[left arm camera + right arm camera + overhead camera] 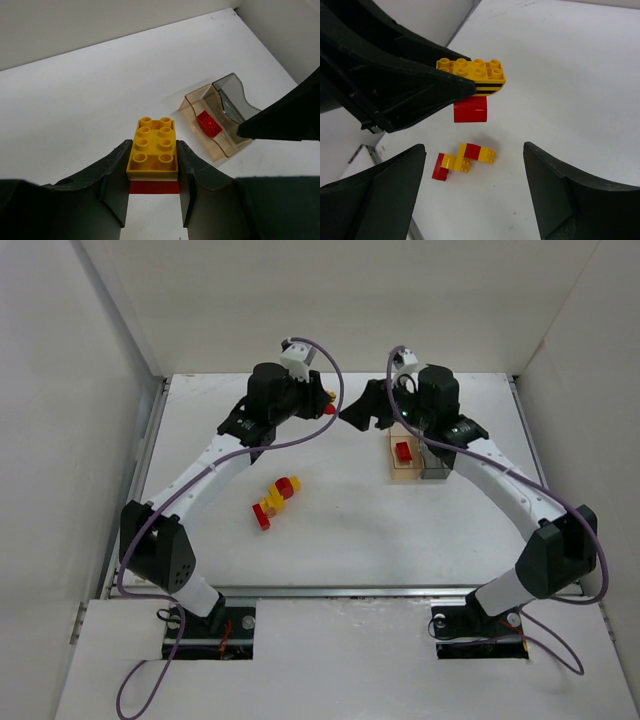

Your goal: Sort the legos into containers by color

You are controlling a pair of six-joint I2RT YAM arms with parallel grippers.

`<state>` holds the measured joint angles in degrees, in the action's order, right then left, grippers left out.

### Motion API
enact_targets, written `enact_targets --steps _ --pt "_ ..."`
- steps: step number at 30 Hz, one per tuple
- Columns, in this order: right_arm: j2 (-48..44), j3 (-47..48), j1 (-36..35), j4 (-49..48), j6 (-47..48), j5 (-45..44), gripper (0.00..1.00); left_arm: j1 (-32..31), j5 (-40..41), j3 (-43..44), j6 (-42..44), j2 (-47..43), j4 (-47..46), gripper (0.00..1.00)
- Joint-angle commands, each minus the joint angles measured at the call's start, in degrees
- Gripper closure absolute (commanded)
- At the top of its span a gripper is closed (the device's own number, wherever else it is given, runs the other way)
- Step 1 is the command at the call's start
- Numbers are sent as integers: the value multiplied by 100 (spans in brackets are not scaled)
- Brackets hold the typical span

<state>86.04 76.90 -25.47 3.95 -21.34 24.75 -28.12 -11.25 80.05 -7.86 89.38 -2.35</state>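
White bench, mostly unsorted: a red-and-yellow lego clump lay left of centre. The left gripper held aloft, jaws clenched on it, a yellow brick stacked on a red brick, studs up, long axis running out along the jaws. The right gripper hung with jaws released. The amber bin held one red lego; the grey bin looked empty.

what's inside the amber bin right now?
One red brick lies in the amber bin; nothing else shows. Floor beneath the brick is covered.

- White table with a metal rail along its near edge.
- Plain white walls enclose it on three sides.
- Even, soft light.
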Motion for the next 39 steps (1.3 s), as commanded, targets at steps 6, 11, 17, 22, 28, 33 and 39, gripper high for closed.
enact_targets --steps 6,11,17,22,28,33,39 --pt "413 308 -81 -1229 -915 311 16 -124 290 318 -383 -44 -723 100" --pt "606 360 -142 -1229 -977 241 17 -124 237 318 -436 -44 -775 100" --pt "782 544 -195 -1396 -1039 293 25 -176 175 318 -383 -44 -776 100" --pt "905 598 -256 -1458 -1091 232 35 -176 53 318 -436 -44 -776 100" --pt "959 659 -256 -1677 -1206 232 38 -229 -18 265 -489 -44 -723 100" --pt "1011 659 -256 -1792 -1310 109 39 -229 -140 213 -612 -44 -723 100" --pt "776 406 -256 -2230 -1311 188 31 -229 -18 213 -612 -44 -670 100"
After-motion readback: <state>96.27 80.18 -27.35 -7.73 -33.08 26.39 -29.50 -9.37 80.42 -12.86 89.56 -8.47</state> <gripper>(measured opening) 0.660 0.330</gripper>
